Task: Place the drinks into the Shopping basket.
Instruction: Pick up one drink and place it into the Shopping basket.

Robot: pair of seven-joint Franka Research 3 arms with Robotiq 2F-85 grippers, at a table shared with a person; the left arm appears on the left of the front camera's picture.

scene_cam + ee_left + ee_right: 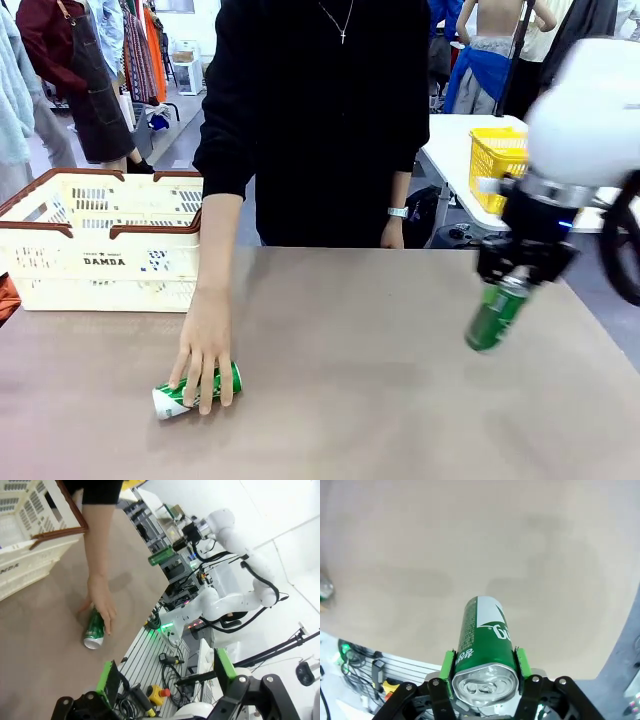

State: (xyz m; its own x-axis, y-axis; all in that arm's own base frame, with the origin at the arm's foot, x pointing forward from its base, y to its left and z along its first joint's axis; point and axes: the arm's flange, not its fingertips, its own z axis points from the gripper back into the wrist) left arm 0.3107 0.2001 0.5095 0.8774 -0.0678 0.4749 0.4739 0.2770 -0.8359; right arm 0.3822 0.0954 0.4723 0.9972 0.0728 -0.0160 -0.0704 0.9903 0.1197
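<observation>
Right wrist view: right jaws clamp glossy green cylindrical can [484, 636]; left jaws wide.

Lower centre, the green can [482, 630] looks like glossy painted metal with a bare, shiny silver top. The tabletop [380, 400] is matt and smooth. At left, the Shopping basket [60, 275] is slotted plastic, dull cream with a brown rim.
</observation>
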